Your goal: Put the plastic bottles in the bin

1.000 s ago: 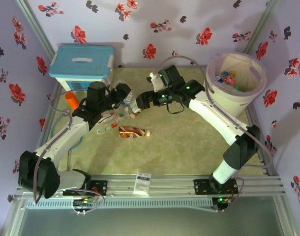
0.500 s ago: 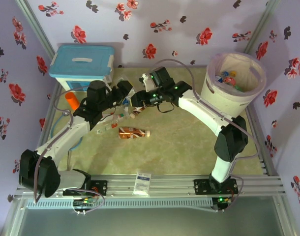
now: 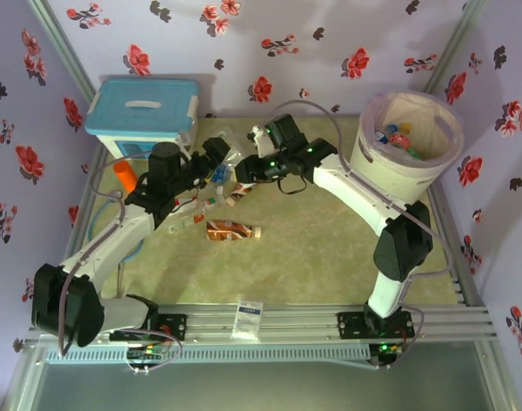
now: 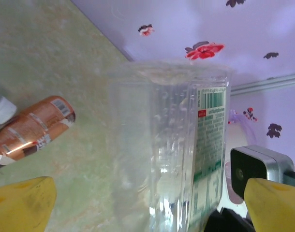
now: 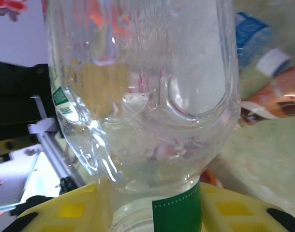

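The right gripper [image 5: 157, 212] is clamped on the narrow green-labelled part of a clear bottle [image 5: 142, 87], held above the table between the arms. The left gripper [image 4: 147, 208] stands wide open around it. The bottle looks light, thin, slippery and easily crushed, so that narrower part seems the best hold. Two amber bottles lie on the table. Those in the bin [image 3: 406, 180] are too jumbled to count.

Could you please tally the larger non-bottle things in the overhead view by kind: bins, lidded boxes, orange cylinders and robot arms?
Bin: 1
Box: 1
Orange cylinder: 1
Arms: 2 (left arm, right arm)
Total: 5
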